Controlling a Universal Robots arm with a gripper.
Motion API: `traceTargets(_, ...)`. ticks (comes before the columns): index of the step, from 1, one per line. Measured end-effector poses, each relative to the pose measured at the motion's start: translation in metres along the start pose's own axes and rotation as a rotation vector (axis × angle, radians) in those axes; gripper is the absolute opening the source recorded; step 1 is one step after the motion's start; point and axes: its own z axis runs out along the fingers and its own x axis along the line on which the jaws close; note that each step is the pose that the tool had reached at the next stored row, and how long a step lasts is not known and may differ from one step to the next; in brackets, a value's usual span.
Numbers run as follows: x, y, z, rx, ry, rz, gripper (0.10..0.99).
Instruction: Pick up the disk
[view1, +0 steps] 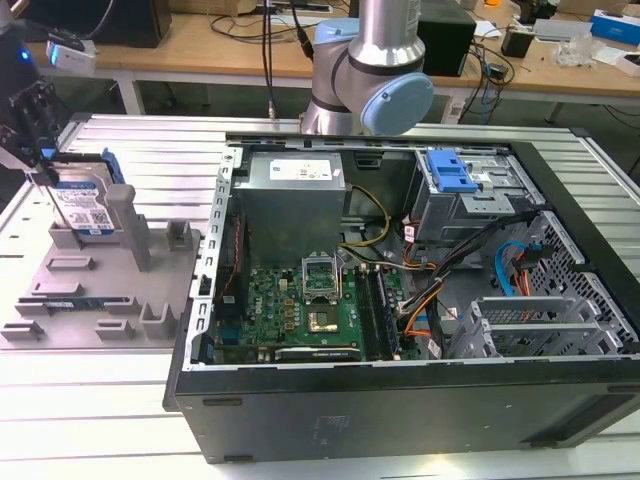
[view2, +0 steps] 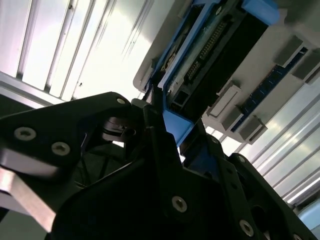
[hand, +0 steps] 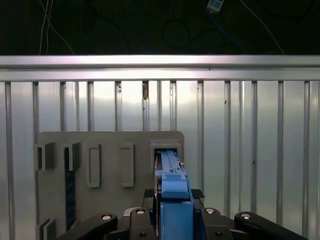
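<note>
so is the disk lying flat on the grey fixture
No, in the exterior view the disk stands upright on edge at the far end of the grey fixture, with the gripper at it.

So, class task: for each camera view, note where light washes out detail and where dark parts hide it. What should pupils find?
Exterior view: even lighting, the disk label legible in shape. Second wrist view: the slatted table glares white, while the gripper is a dark mass. First wrist view: the background above the table is near black; the grey fixture is evenly lit.

Ribbed alu table carries 2 things — grey moulded fixture w/ upright posts on exterior view's left, open PC case just beside it on the right.
</note>
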Motion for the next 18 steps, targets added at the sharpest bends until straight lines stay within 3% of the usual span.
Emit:
traceTargets(2,0.0,-0.0001,-0.0191,0.0,0.0,0.0,0.365)
traceTargets(3,0.0,-0.0001,-0.0251,0.0,0.0,0.0,0.365)
traceTargets(18,-0.0001,-0.0006,-0.1059,0.0,-0.0001,-0.003,0.365)
